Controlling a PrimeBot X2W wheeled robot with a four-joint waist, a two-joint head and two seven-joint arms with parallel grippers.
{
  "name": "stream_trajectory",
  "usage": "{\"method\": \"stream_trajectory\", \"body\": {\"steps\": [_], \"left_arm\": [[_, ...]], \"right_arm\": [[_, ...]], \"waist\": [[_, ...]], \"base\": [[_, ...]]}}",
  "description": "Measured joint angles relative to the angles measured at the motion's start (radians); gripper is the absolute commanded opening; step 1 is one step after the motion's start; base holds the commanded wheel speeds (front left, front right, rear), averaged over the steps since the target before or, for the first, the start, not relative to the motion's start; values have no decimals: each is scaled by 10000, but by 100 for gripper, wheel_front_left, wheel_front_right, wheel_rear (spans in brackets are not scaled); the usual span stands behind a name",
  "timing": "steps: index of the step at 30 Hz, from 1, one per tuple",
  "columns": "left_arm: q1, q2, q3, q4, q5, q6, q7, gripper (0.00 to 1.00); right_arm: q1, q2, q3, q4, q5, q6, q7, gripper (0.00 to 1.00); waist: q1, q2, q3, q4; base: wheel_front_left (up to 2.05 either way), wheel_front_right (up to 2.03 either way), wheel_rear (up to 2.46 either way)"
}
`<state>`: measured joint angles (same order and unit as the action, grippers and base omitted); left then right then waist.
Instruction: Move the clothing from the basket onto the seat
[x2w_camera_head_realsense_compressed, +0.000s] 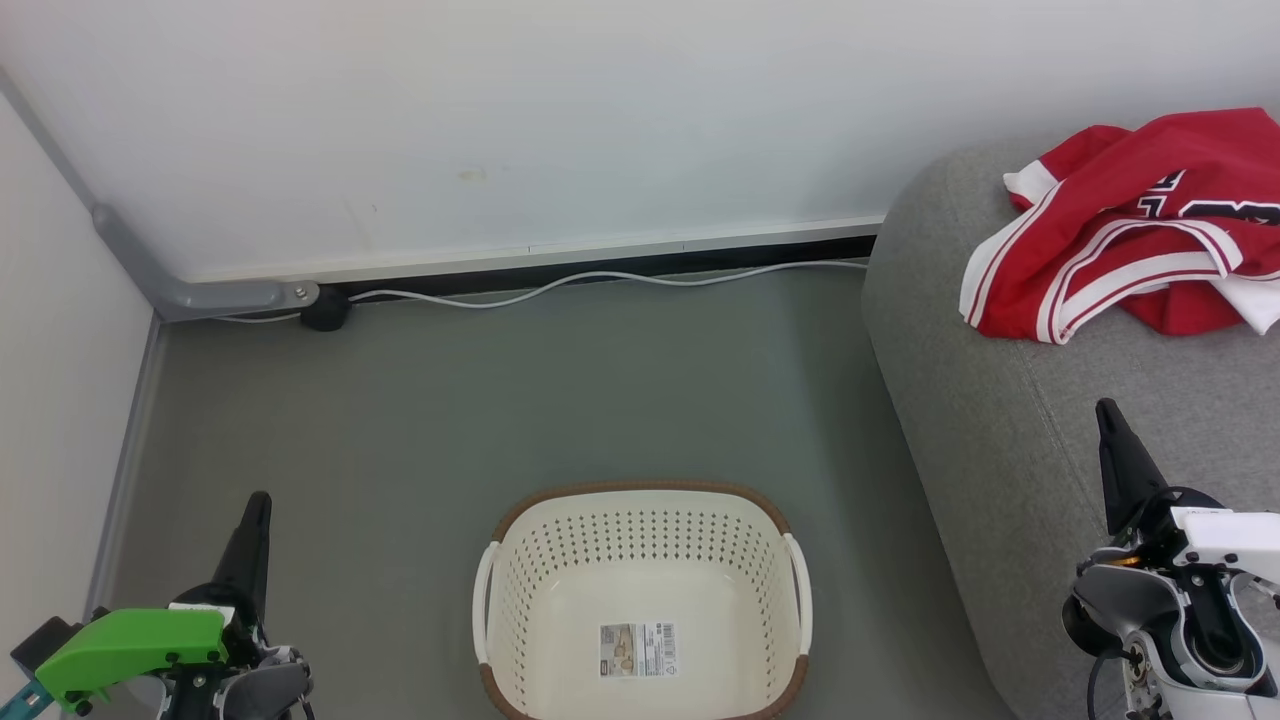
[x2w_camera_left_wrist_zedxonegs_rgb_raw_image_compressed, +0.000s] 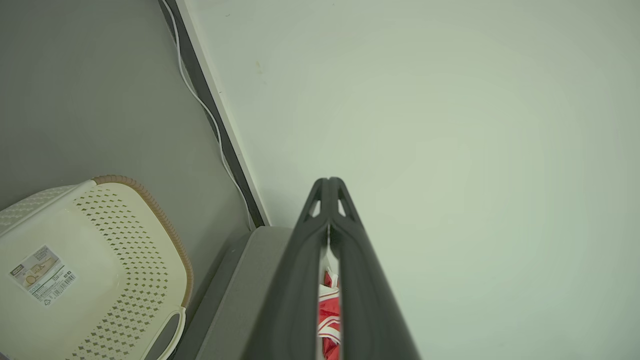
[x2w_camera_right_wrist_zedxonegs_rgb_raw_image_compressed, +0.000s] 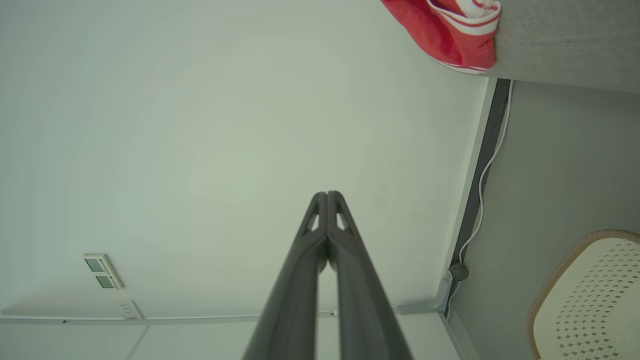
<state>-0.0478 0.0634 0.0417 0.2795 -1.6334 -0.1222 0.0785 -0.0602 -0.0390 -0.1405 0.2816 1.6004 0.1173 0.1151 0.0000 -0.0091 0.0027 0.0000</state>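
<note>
Left gripper (x2w_camera_head_realsense_compressed: 258, 505), right gripper (x2w_camera_head_realsense_compressed: 1105, 412): both closed, nearly level

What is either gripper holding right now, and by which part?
Nothing. Left gripper and right gripper are both shut and empty; the clothing lies on the seat, clear of both.

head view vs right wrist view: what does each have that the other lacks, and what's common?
Head view, not right wrist view: the left pincer, shut; the paper label at the bottom of the basket; the black lettering on the clothing.
Right wrist view, not head view: a small wall unit with two dark windows.
Both: the red clothing lying on the grey seat, the basket's brown rim and perforated wall, the white cable along the wall foot, and the right pincer, shut.
</note>
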Motion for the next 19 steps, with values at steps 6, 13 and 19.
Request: {"method": "stream_trajectory", "body": {"steps": [6,13,19], "left_arm": [[-6,-2,4,6,0,0,0,0],[-33,-10,6,10,0,0,0,0],[-47,-19,10,13,0,-2,2,0]], "right_arm": [[0,0,2,0,8,0,0,0],[0,0,2,-2,8,0,0,0],[0,0,4,-2,8,0,0,0]], "waist": [[0,0,0,0],[0,0,0,0],[0,0,0,0]], "base": [[0,0,0],[0,0,0],[0,0,0]]}}
